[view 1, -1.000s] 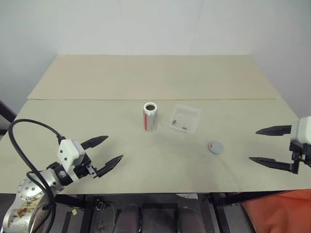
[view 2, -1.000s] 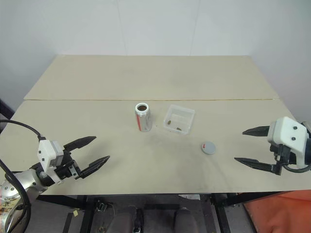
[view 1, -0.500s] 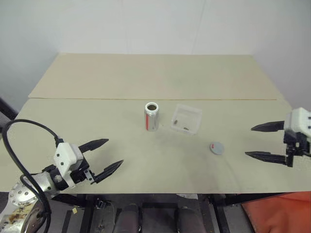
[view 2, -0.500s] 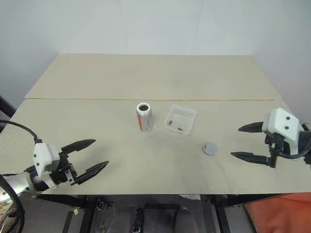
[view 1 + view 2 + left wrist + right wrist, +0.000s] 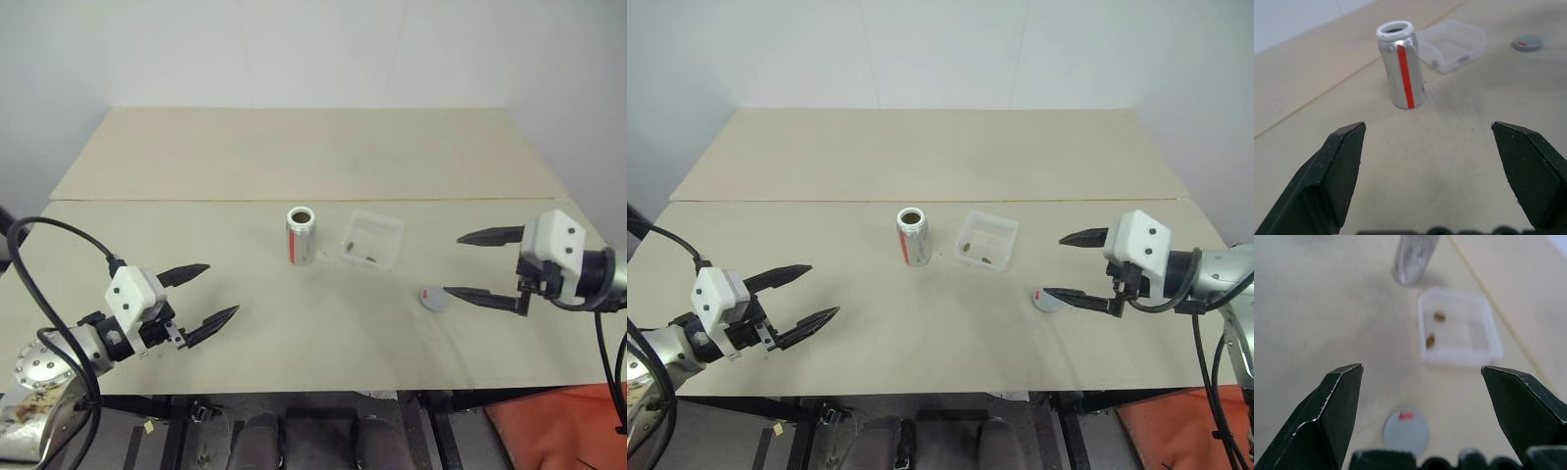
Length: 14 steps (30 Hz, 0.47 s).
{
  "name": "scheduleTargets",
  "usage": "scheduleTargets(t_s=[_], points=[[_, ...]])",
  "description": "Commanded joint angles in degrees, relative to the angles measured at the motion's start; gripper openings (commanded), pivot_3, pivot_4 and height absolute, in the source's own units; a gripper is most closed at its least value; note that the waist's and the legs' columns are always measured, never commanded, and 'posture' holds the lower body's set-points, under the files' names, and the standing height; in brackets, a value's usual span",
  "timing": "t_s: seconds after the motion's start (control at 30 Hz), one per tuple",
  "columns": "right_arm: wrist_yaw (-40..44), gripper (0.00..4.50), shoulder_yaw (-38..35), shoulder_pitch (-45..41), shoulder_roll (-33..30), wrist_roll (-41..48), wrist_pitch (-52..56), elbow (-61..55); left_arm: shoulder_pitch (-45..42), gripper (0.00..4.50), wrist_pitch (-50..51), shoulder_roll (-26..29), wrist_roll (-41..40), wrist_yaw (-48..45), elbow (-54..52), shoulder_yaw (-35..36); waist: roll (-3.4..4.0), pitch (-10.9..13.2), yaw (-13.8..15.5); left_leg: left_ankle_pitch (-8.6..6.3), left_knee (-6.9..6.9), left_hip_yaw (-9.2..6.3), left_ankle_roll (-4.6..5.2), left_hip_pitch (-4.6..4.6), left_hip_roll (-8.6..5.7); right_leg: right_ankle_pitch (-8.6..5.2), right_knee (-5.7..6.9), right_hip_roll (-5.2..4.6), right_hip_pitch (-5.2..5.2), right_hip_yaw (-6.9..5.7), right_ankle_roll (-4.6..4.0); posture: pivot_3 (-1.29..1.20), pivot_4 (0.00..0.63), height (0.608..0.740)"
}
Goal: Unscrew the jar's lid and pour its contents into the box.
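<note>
- Silvery jar (image 5: 302,235) with its red stripe stands upright and open-mouthed mid-table, just beside the clear plastic box (image 5: 373,240); the grey lid (image 5: 434,298) lies flat on the table (image 5: 294,157), apart from both, nearer the right gripper (image 5: 477,266).
- Brown bits (image 5: 1430,339) already lie in the box, so the pour looks done, or nearly so.
- Both grippers hang over the table with fingers spread wide and nothing between them: the left gripper (image 5: 202,296) well short of the jar, the right with its lower finger well above the table, only overlapping the lid in view.
- If any contents remain, the sound way is to close on the jar's side around mid-height and tip it slowly over the box's middle, keeping the rim inside the walls.
- Whether anything is left inside the jar I cannot tell; its mouth reads only as dark.
- The right finger does not touch the lid.
</note>
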Motion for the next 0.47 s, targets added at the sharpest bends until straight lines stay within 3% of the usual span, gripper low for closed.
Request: scheduleTargets(t_s=[0.03,0.47], points=[[1.1,4.5,0.1,-1.0,0.5,0.6,-4.3,-1.0,-2.0,4.45,3.1,2.5,-3.5,-2.0,0.0,2.3,-0.02,0.0,0.3,0.0,-0.02,0.0,0.0,-0.04,0.0,0.0,0.01,0.0,-0.06,0.0,0.0,0.0,0.15,0.74],[2.6,4.5,6.0,-2.5,-1.9,-1.2,-1.6,-5.3,-3.2,4.45,7.0,4.9,-5.4,-4.2,1.7,6.2,-0.02,0.0,-0.2,0.02,-0.05,0.0,-0.03,-0.02,0.04,-0.02,0.17,0.02,-0.14,-0.04,-0.07,0.0,0.15,0.74]])
